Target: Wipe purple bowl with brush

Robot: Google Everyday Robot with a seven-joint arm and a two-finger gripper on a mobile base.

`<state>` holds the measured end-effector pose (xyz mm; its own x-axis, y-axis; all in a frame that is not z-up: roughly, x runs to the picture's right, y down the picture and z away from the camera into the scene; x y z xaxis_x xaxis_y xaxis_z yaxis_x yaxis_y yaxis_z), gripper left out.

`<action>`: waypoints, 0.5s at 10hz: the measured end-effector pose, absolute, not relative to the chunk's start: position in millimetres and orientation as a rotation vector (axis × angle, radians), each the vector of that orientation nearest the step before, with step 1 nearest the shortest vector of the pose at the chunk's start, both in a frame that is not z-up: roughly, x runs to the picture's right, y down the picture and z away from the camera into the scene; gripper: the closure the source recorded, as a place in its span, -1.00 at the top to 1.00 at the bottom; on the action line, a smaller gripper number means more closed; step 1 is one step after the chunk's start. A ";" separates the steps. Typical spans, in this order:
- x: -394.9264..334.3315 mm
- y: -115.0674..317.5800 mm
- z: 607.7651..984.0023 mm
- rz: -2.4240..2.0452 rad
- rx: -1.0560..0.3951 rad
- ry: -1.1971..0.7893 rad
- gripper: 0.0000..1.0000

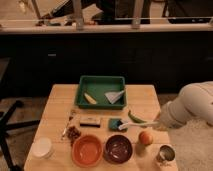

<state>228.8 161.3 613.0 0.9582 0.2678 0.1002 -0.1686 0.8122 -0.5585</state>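
Dark cupboards are standing behind a wooden table [57, 107], and I am watching it from far away. A green tray [101, 78] is sitting at the table's 12 o'clock end. The purple bowl [118, 148] is resting at the 6 o'clock edge, just beside an orange bowl [87, 149] at its 9 o'clock. Its open side is facing up, so it is ready for wiping. The brush [141, 124] is stretching sideways at the bowl's 1 o'clock, near a green chilli [135, 118], with its handle pointing to 3 o'clock. The gripper [161, 121] is coming in from 3 o'clock and meeting the handle's end. It is shut on the handle, so I can tell it is already gripping the brush. An orange ball [145, 137] is sitting close by, so I am planning a careful swing.
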 end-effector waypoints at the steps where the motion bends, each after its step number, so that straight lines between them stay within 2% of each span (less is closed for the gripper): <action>1: 229.5 161.6 612.8 0.236 -0.578 -0.177 -1.00; 5: 218.2 170.3 607.8 0.182 -0.603 -0.172 -1.00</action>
